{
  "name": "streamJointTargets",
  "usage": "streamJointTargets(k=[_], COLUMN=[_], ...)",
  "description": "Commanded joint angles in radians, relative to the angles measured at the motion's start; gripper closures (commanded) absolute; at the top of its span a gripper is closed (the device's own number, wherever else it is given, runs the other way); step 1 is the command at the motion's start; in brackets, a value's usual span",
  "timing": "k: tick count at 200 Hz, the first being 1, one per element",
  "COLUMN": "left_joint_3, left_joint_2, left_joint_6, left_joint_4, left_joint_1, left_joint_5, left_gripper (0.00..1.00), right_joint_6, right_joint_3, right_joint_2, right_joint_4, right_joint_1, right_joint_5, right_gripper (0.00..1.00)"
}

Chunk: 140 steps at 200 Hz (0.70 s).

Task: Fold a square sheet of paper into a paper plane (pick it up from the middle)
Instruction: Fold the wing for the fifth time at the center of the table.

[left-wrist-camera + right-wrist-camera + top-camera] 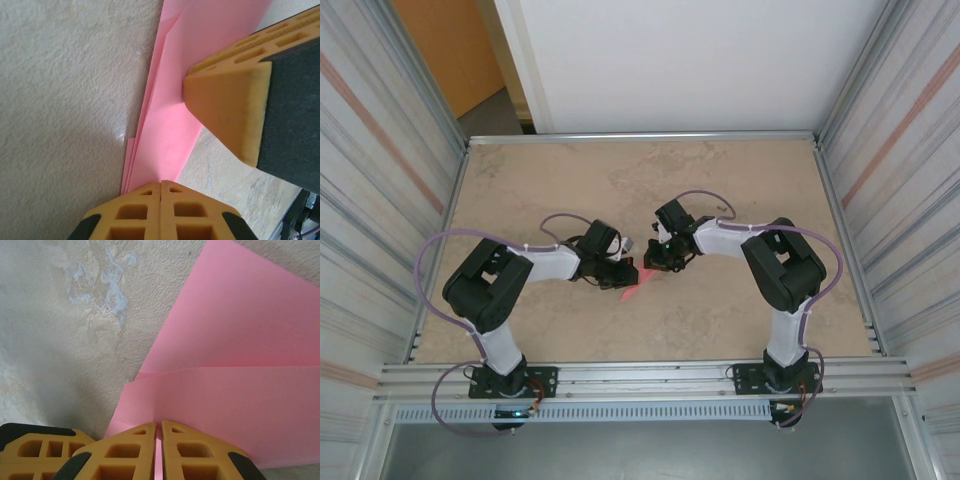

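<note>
While both arms meet over the middle of the desk (740, 330), the pink sheet (632, 286) sits on it btwn them, already part-folded. Right-wrist view shows a diagonal flap laid over w/ a crease running across. Left-wrist view shows several stacked layers narrowing into a long strip. So the early folds look done. It's approx. a tapered wedge, not yet a dart w/ centre ridge + two wings.

Left claw (160, 186): fingers pressed together at the strip's narrow end, apparently pinching it. Right claw (158, 429): fingers nearly together w/ pink showing in the slit, so closing on the sheet's edge.

Judgement: roughly mid-task, poss. past halfway. Still to do are the wing folds, firmer creases, then release.
</note>
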Motion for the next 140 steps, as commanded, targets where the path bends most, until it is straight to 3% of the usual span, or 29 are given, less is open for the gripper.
streamJointTargets(k=[1, 63, 140], left_joint_3=[-0.011, 0.011, 0.01], left_joint_2=[-0.02, -0.035, 0.013], left_joint_6=[-0.007, 0.073, 0.086], left_joint_4=[-0.04, 0.002, -0.081], left_joint_1=[0.002, -0.006, -0.007], left_joint_5=[-0.001, 0.081, 0.027], left_gripper=[0.95, 0.91, 0.93], right_joint_6=[-0.004, -0.024, -0.026], right_joint_3=[-0.011, -0.071, -0.053], right_joint_2=[0.038, 0.067, 0.101], right_joint_4=[-0.014, 0.013, -0.033], right_joint_1=[-0.015, -0.021, -0.028], right_joint_5=[0.012, 0.022, 0.045], right_gripper=[0.9, 0.95, 0.95])
